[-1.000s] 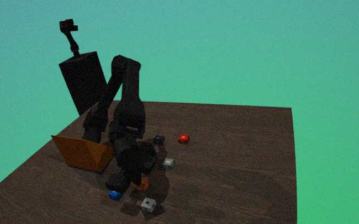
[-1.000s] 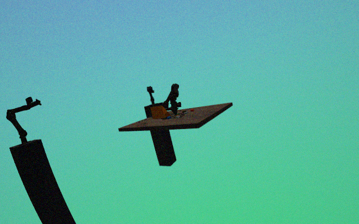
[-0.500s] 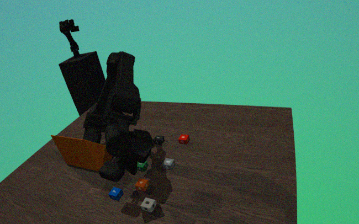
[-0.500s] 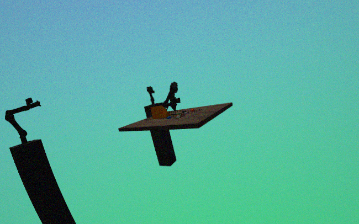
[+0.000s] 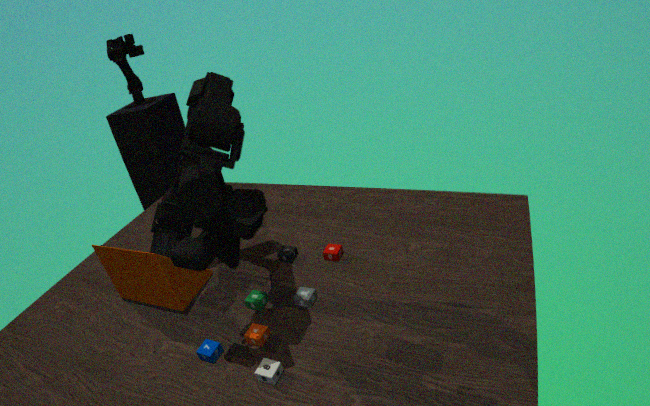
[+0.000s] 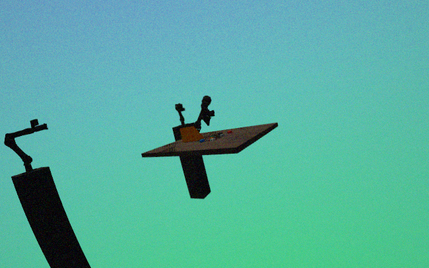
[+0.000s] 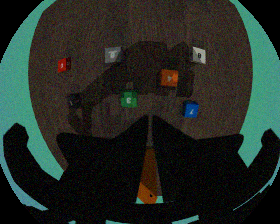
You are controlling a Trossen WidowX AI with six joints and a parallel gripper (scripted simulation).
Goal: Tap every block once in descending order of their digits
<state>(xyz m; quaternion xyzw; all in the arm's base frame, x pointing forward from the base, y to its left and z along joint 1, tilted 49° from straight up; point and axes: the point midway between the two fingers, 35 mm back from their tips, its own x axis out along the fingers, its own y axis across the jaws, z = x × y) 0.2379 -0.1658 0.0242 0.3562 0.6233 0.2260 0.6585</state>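
Note:
My gripper (image 5: 233, 265) (image 6: 208, 125) (image 7: 149, 119) is shut and empty, raised above the table behind the blocks. The wrist view shows a white block (image 5: 268, 371) (image 7: 199, 55) with what looks like 8, a blue block (image 5: 210, 351) (image 7: 191, 110) with 7, an orange block (image 5: 256, 335) (image 7: 169, 78) with what looks like 4, and a green block (image 5: 255, 300) (image 7: 129, 100) with 3. The digits on the grey block (image 5: 305, 297) (image 7: 113, 55), red block (image 5: 333, 252) (image 7: 64, 65) and black block (image 5: 287, 253) (image 7: 74, 100) are too blurred to read. No block touches the fingertips.
An orange tilted panel (image 5: 151, 279) (image 6: 190, 134) stands beside the arm's base on the wooden table (image 5: 418, 282) (image 6: 236, 141). Dark arm shadows fall across the blocks. Other arms on dark pedestals (image 5: 149, 146) (image 6: 39, 206) stand away from the table.

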